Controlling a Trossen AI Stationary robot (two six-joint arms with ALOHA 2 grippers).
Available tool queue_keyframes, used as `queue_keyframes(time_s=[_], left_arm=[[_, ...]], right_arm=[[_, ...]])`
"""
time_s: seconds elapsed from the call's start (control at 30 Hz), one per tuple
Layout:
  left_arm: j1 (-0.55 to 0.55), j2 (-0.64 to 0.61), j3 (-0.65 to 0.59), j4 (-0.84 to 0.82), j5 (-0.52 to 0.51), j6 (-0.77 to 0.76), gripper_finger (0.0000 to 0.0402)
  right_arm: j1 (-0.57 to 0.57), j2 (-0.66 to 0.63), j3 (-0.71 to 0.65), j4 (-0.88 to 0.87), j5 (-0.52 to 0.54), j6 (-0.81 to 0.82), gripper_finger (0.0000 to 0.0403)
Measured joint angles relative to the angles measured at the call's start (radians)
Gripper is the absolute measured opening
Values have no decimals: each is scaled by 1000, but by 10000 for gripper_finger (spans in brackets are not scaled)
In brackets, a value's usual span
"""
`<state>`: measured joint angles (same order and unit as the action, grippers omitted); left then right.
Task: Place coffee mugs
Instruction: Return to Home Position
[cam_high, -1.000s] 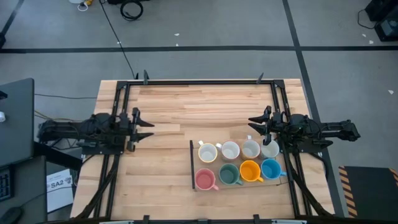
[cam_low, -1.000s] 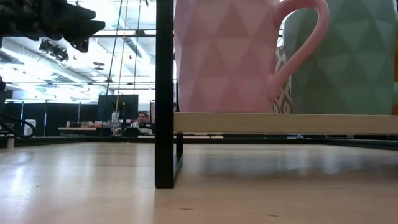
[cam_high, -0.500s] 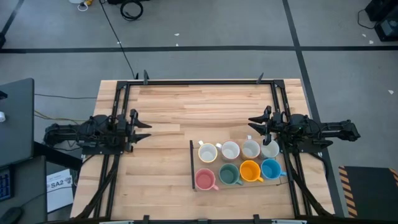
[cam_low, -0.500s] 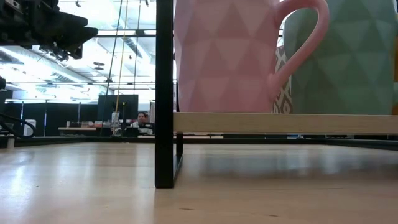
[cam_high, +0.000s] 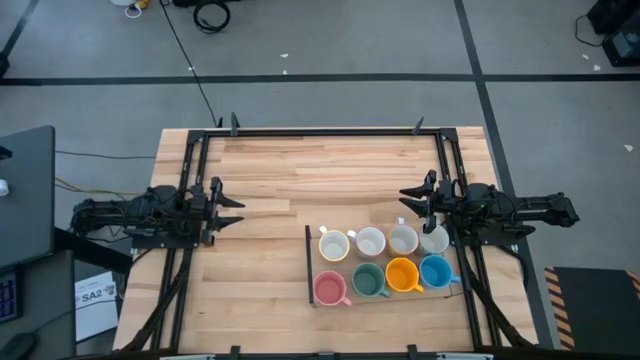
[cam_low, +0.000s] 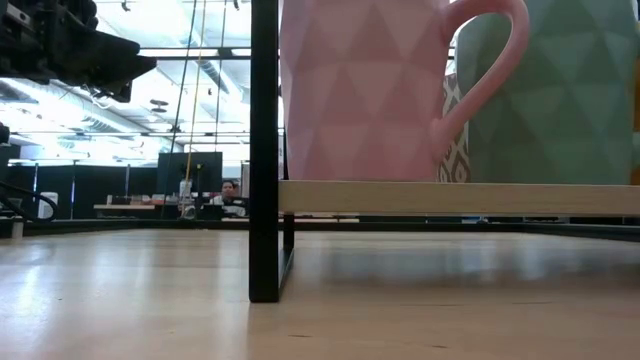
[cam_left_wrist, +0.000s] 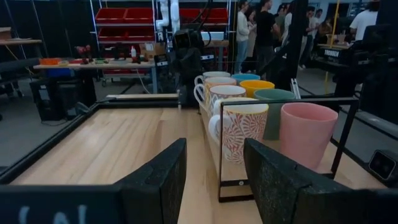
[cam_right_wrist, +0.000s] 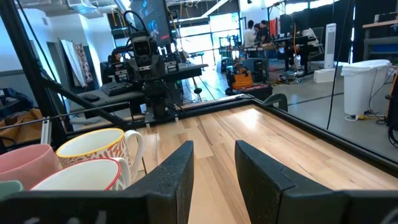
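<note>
Altogether eight coffee mugs (cam_high: 370, 242) stand on the black-framed shelf (cam_high: 308, 262): four white mugs (cam_high: 403, 240), one pink mug (cam_high: 329, 289), one green mug (cam_high: 368, 280), one orange mug (cam_high: 401, 275) and one blue mug (cam_high: 435, 271). The left gripper (cam_high: 236, 208), fingers parted, is well apart from the shelf. The right gripper (cam_high: 406, 203), also parted, is near the white row. The low view crops the pink and green mugs and hides most others.
</note>
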<state>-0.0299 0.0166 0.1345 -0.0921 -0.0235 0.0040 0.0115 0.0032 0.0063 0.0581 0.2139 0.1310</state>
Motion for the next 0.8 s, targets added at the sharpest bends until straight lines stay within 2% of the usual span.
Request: queue_keyframes(time_s=[0.27, 0.43, 0.8], left_arm=[[0, 0, -2, 14, 12, -18, 167], [0, 1, -117, 210, 28, -18, 167], [0, 2, -125, 176, 29, 4, 167]], right_arm=[[0, 0, 0, 0, 0, 0, 123], [0, 0, 0, 0, 0, 0, 123], [0, 0, 0, 0, 0, 0, 123]])
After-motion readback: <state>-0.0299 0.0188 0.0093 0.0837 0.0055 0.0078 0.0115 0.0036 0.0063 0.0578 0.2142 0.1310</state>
